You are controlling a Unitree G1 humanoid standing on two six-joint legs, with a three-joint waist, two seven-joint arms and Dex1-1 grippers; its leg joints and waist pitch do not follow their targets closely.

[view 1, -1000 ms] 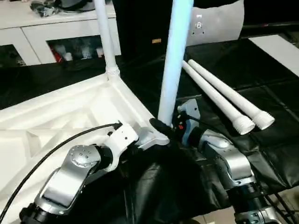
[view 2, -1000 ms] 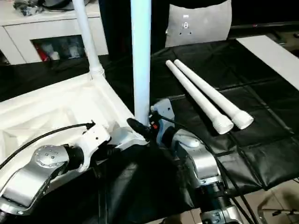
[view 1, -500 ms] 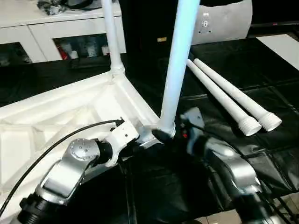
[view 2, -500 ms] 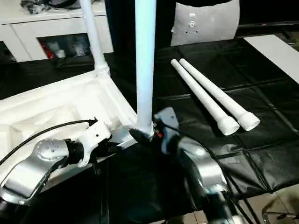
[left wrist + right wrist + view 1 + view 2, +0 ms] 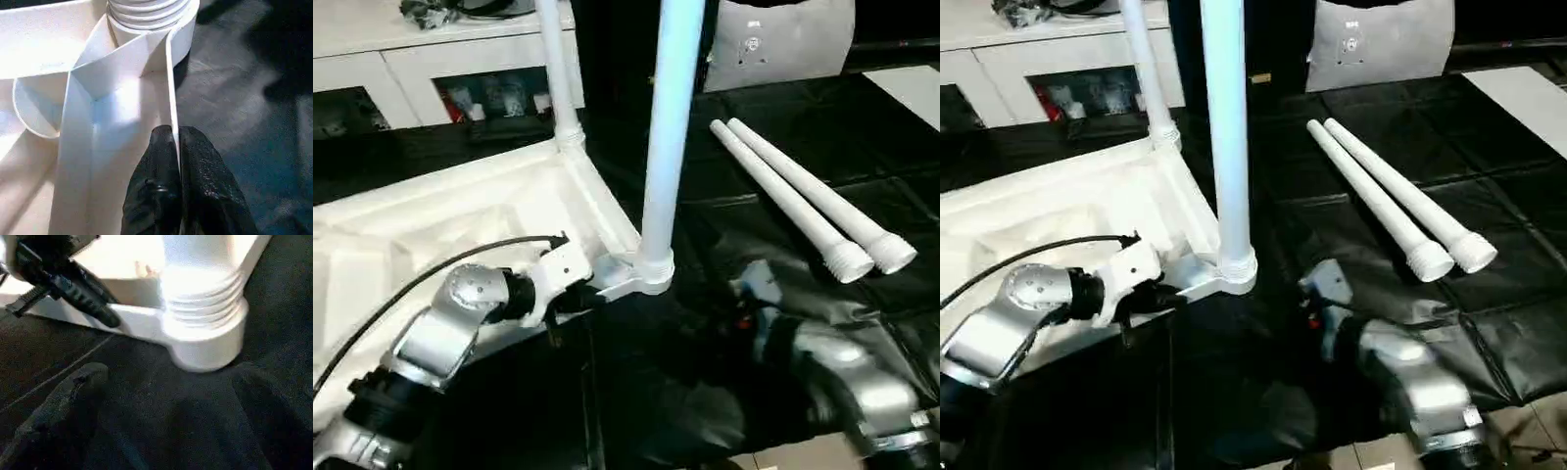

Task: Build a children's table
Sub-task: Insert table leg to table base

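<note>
Pinching the tabletop (image 5: 460, 211) rim beside the corner leg (image 5: 668, 127), the left gripper (image 5: 174, 147) is clamped; right gripper (image 5: 161, 401), nearby, spread apart.

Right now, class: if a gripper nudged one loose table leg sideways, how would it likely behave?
The loose legs are round and lie flat on the black cloth, so one would probably roll. Being tapered, it would likely curve rather than run straight. It looks like rigid plastic, so it should not flex.

Room with glass-doored white cabinet (image 5: 431, 69)
</note>
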